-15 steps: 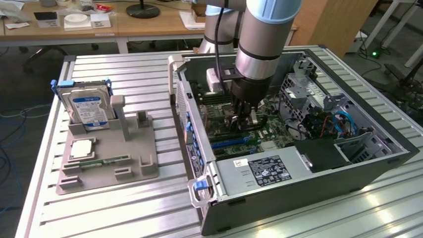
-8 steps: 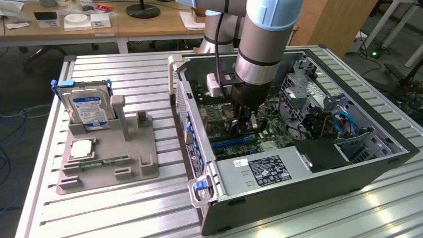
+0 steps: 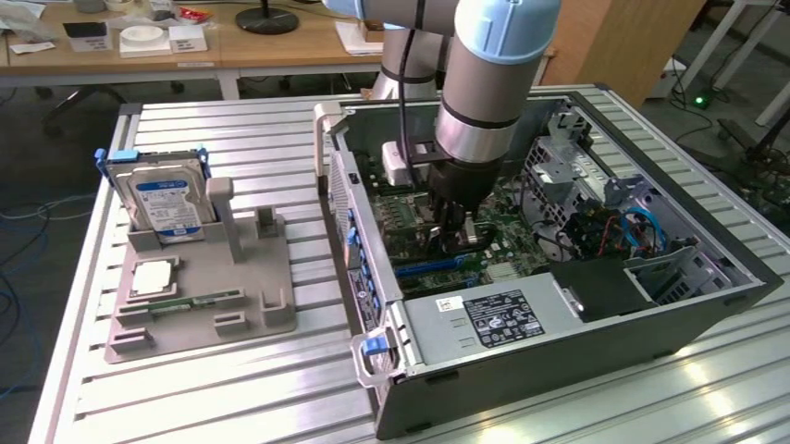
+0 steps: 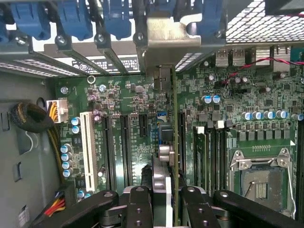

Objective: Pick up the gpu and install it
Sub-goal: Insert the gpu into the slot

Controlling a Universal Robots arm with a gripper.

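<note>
Black-fingered tool [image 4: 166, 199] sits clamped on the thin, flat green circuit-board gpu [image 4: 175, 142], held edge-on just above the green motherboard [image 4: 137, 118] inside the open grey computer case [image 3: 691, 314]; light, stiff and fragile, it seems best gripped by its upper edge.

This is a robotics lab or workshop. A robot arm [image 3: 494, 83] reaches into an open computer case [image 3: 691, 277] on a slatted aluminium workbench [image 3: 222, 388]. Beside the arm sits a grey parts fixture [image 3: 203, 296] holding a hard drive [image 3: 166, 203]; beyond it stand wooden desks [image 3: 247, 46] and floor cables [image 3: 25, 213].
</note>
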